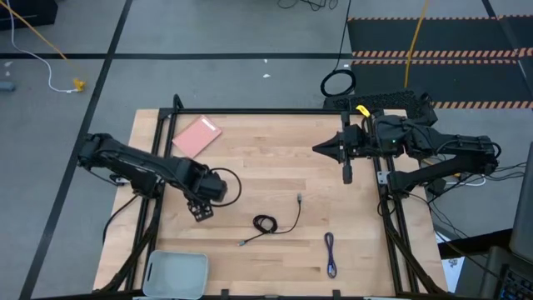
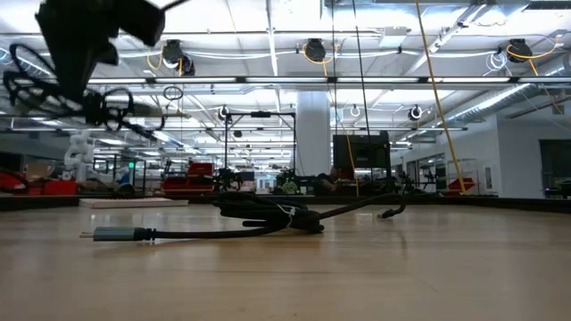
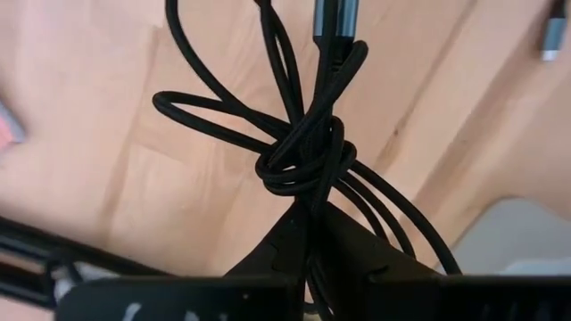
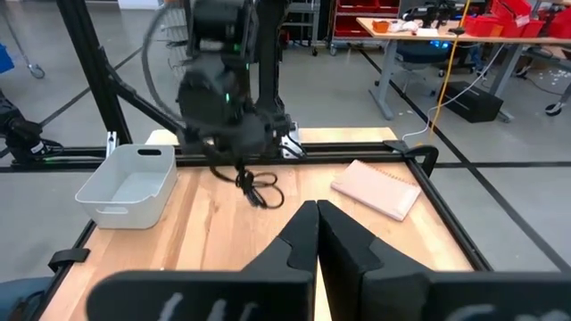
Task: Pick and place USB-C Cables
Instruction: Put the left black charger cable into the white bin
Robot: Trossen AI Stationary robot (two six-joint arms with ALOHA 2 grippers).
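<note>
Dangling a knotted black USB-C cable (image 3: 299, 160) from its closed fingers above the table, the left gripper (image 1: 202, 207) risks snagging a trailing loop short of the white bin (image 1: 176, 275), while the right gripper (image 4: 317, 234) waits shut.

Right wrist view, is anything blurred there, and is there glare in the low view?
Right wrist view: the left gripper and its dangling black cable are smeared, while the white bin and pink card look sharper. Low view: bright ceiling lights glare; the near table is soft.
</note>
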